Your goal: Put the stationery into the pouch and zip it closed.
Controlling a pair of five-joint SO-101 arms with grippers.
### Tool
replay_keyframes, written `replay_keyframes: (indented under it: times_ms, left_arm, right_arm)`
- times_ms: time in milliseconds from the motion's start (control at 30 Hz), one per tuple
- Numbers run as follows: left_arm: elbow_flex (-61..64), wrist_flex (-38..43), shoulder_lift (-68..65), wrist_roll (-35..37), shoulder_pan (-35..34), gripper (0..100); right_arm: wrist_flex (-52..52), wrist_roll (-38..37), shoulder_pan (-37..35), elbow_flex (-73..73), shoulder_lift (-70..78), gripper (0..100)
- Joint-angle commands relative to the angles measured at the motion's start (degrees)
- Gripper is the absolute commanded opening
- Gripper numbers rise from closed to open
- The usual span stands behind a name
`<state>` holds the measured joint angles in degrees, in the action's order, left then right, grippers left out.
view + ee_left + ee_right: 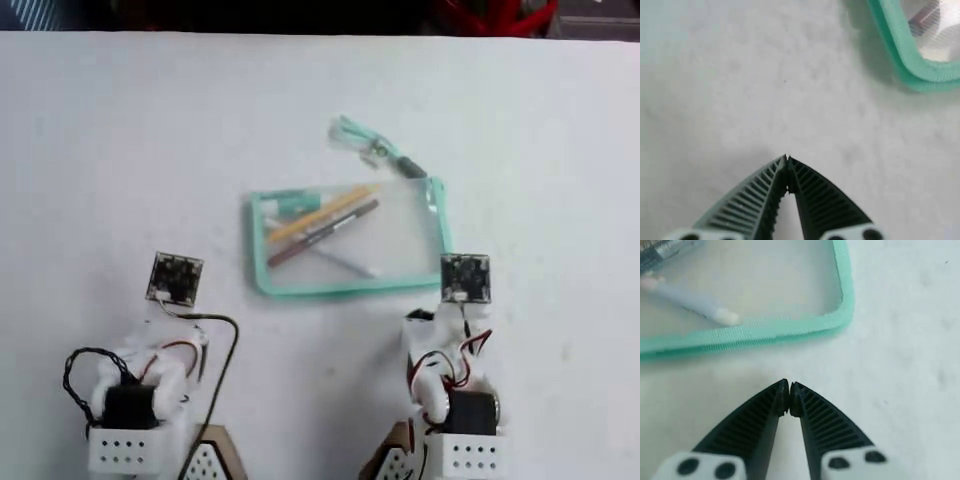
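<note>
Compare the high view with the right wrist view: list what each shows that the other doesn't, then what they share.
High view, not right wrist: the whole pouch with a yellow pencil and a brown pencil inside, its zipper pull lying by a far corner, and the left arm and right arm at the near edge.
Right wrist, not high: the right gripper, shut, just short of the pouch's rim.
Both: the pouch's teal-edged corner, the white pen inside it, and the white table.

White table (pixel 100 150) — a red object (pixel 490 15) beyond its far edge.
</note>
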<state>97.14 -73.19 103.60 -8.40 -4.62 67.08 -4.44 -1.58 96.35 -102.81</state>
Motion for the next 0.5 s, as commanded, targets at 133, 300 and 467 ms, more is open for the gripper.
replay_keyframes:
  times_ms: [133,300,467]
  left_arm:
    - [-0.2,-0.3,0.3,0.6,-0.3,2]
    - [-0.2,-0.3,0.3,0.6,-0.3,2]
    - [-0.2,-0.3,0.4,0.6,-0.4,2]
  right_arm:
    - [5.5,-12.4,-7.3,0.5,-0.2,1.8]
    - [5.5,-12.4,-7.2,0.5,-0.2,1.8]
    - [5.5,-12.4,-4.3,0.5,-0.2,1.8]
